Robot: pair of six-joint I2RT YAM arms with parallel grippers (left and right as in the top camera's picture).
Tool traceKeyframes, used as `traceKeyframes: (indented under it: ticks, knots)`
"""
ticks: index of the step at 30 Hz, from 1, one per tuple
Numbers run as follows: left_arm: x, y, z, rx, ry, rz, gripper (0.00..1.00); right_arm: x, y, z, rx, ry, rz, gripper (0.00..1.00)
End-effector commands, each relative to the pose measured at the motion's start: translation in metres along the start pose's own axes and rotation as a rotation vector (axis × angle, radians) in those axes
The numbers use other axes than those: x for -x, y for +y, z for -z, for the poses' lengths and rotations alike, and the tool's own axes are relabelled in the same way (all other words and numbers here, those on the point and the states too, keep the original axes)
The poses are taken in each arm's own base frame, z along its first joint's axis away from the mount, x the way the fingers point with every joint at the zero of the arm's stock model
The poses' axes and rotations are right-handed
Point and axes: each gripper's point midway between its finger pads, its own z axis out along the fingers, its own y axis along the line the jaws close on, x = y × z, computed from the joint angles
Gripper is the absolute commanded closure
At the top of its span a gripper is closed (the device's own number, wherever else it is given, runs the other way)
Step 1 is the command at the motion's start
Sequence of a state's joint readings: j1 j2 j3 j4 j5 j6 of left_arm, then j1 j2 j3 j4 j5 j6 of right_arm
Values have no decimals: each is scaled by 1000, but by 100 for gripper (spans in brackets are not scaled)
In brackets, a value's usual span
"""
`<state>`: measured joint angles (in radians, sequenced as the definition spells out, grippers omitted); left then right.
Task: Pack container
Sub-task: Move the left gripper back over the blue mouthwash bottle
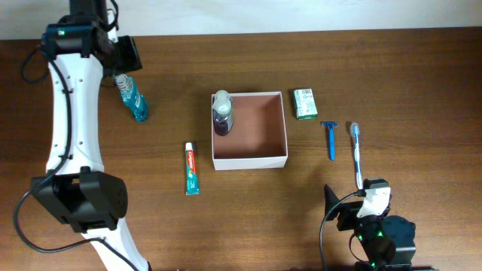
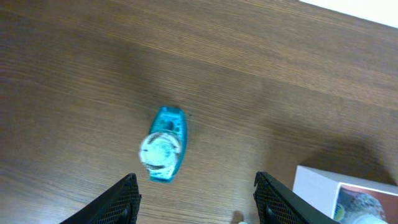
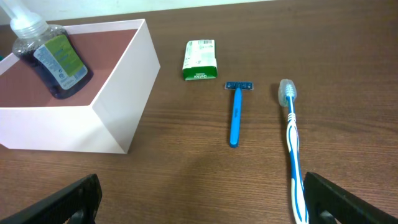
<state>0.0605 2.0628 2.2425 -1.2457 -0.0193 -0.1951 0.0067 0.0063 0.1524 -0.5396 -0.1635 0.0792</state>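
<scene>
On the left arm (image 1: 71, 113), long white shell links, gently curved, joined by bulky matte-black joint housings. Carries a small green light on the upper black housing and thin black cables looping beside the joints. On the right arm (image 1: 376, 229), a compact black body topped by a white block, with a green light glowing low down and a black cable arching alongside. Left jaws black, faces textured in a fine grid. Right jaws also black, wedge-shaped, blurred.

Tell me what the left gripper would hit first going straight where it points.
Probably the blue bottle, upright just ahead of the left gripper, slightly off centre. If it misses, the table. Depth is unclear.
</scene>
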Motion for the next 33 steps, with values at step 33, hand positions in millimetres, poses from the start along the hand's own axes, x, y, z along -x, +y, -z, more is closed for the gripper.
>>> traceKeyframes:
  ticks: [33]
  knots:
    - [-28,22,-85,67,186,4,33,-3,2,-1,14,8,-6,1]
